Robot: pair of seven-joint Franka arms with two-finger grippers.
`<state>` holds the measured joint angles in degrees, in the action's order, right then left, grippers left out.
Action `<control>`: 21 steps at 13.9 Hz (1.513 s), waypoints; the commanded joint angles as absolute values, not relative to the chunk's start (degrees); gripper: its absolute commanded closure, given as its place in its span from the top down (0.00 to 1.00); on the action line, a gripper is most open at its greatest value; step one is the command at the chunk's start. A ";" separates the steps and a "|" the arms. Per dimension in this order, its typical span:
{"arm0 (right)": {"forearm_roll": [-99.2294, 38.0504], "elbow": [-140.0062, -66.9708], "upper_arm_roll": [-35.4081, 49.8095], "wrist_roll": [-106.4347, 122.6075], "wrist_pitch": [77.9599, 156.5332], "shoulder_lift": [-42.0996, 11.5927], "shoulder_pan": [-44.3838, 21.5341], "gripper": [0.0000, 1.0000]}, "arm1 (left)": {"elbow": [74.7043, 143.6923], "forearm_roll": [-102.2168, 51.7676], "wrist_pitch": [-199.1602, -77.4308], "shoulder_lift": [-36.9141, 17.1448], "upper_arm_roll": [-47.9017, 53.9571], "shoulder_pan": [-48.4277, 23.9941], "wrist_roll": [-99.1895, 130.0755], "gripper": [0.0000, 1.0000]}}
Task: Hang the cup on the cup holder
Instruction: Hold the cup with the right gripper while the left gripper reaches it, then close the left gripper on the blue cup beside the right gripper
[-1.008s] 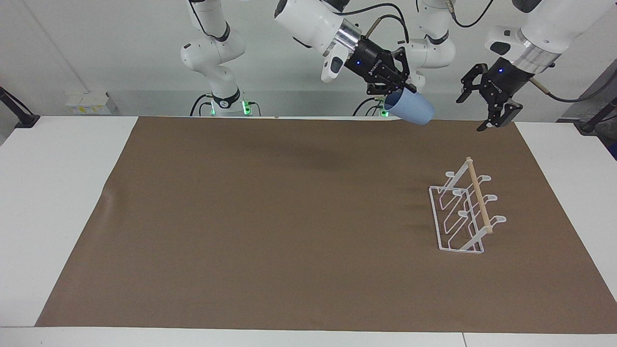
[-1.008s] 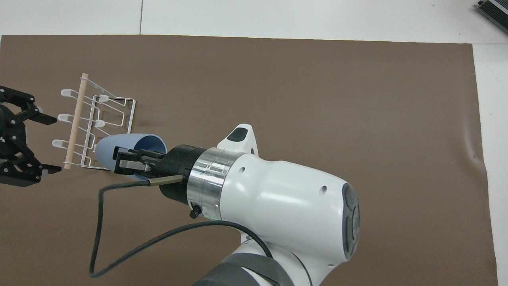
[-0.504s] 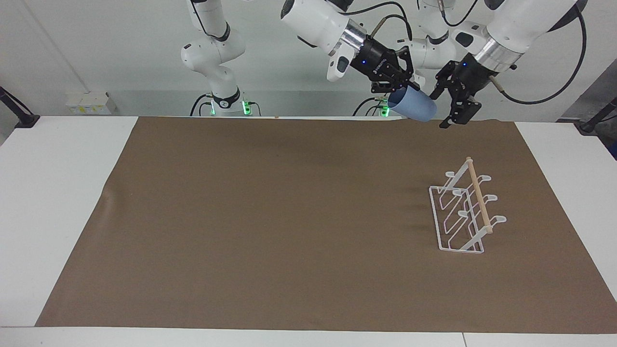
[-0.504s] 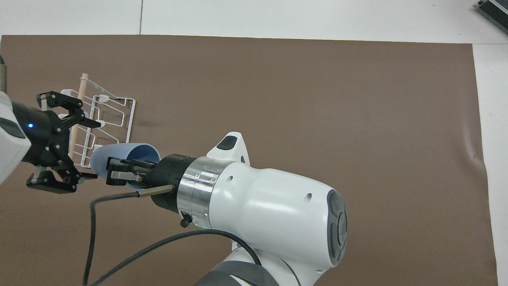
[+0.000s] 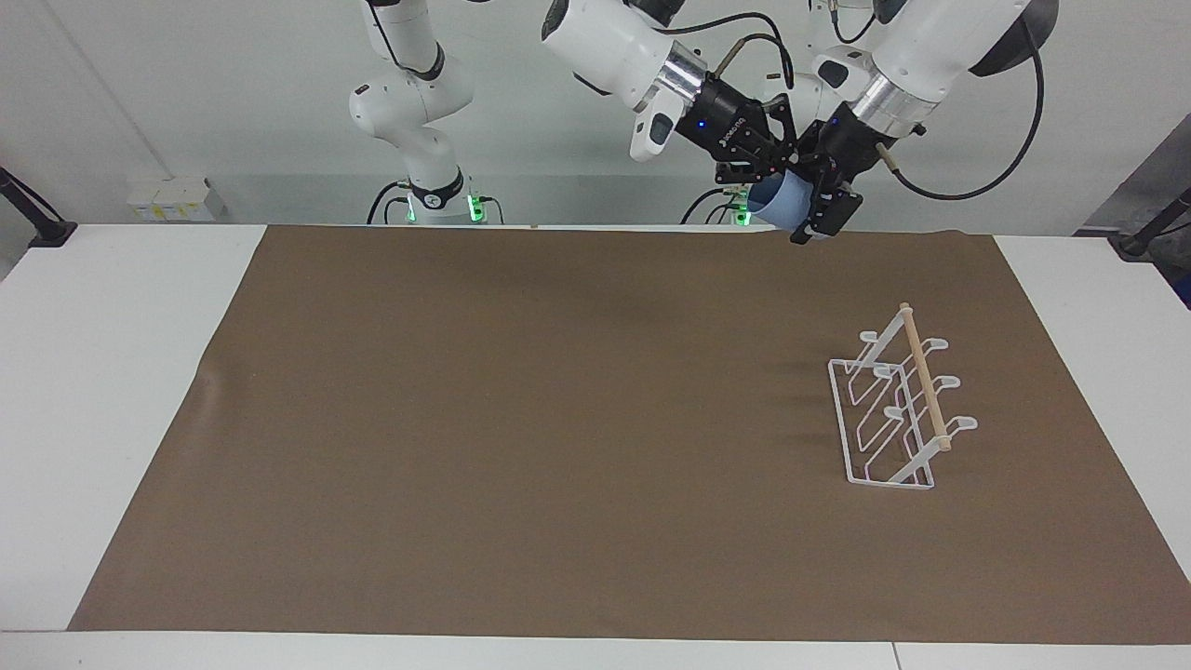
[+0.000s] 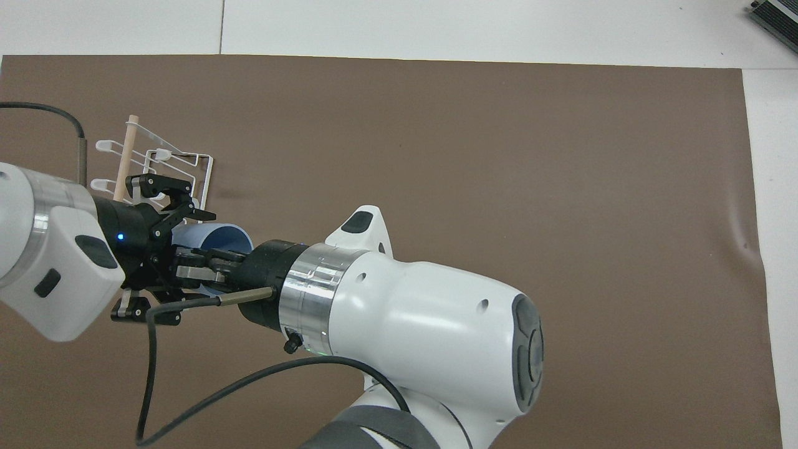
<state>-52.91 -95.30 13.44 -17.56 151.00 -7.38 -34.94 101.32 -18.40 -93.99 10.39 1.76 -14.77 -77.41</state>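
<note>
- Cup [image 5: 786, 201] up in the air, clamped at its rim by the right gripper [image 5: 765, 177]; it lies tilted, over the mat's [image 5: 521, 419] edge near the robots, toward the left arm's end
- Left gripper [image 5: 819, 207] with fingers spread wide around the cup's body; not closed on it
- Cup holder [image 5: 895, 409] stands on the mat, farther from the robots than the raised cup, nothing hung on it
</note>
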 commanded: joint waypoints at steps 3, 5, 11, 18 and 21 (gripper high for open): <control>-54.75 -94.04 13.80 -17.84 151.61 -7.56 -35.24 0.00 | 104.15 -19.78 -95.54 11.95 1.05 -15.65 -77.70 1.00; -54.67 -93.96 13.80 -17.75 151.61 -7.56 -35.24 0.00 | 104.15 -19.78 -95.19 12.30 0.97 -15.29 -77.70 1.00; -54.67 -94.04 13.80 -17.75 151.61 -7.56 -35.24 0.00 | 104.06 -19.78 -93.60 13.89 0.35 -15.03 -77.70 1.00; -54.67 -94.13 13.80 -17.75 151.61 -7.65 -34.89 0.00 | 103.97 -19.78 -92.90 14.06 0.18 -14.16 -77.87 0.06; -54.75 -94.04 13.80 -17.75 151.61 -7.65 -34.63 0.00 | 103.97 -19.78 -92.64 14.33 0.18 -13.80 -77.70 0.00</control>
